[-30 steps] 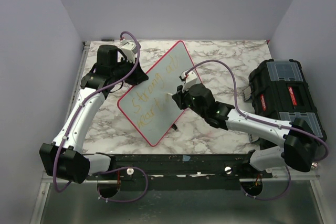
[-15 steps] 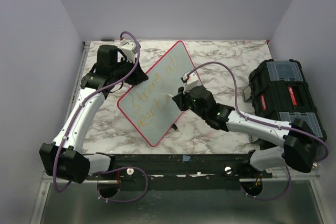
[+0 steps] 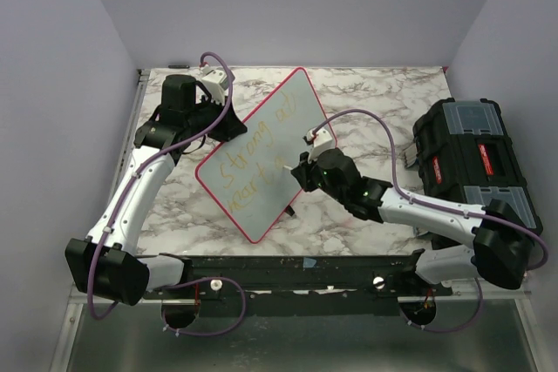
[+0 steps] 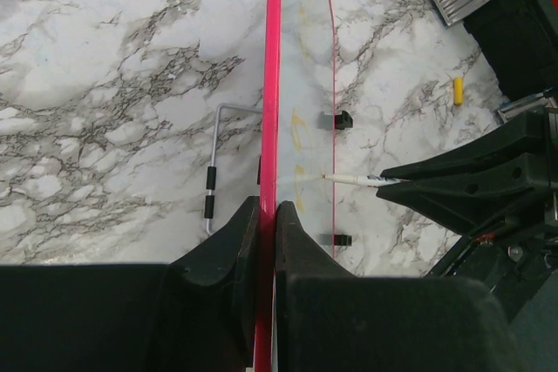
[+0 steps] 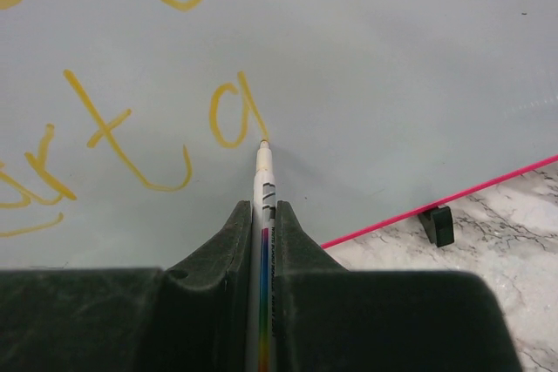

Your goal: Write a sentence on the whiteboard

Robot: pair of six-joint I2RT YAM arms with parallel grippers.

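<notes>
Whiteboard [image 3: 301, 102] rim is clamped by the left end effector [image 4: 268, 212]. Right end effector [image 5: 263, 208] grips a marker [image 5: 263, 172], tip touching the sentence [image 5: 228, 116].

Overhead view is evenly lit: soft, diffuse light from above, nothing blown out. Shadows under the arms on the marble tabletop [image 3: 366, 102] are faint and fuzzy-edged. The whiteboard [image 3: 266, 150] only has a dull sheen, no hard glare. The black toolbox [image 3: 471, 158] at the right swallows most of its own detail, and the bottom strip of the frame is noticeably dimmer.

Left wrist view: the marble is bright and crisp, but the left gripper [image 4: 268, 208] at the bottom is a dark, soft-focus mass.

Right wrist view is flatter and greyer. The yellow lettering [image 5: 228, 115] is sharp, the marker [image 5: 263, 172] throws a pale shadow to its right, and the right gripper [image 5: 263, 208] is near-black and slightly blurred.
</notes>
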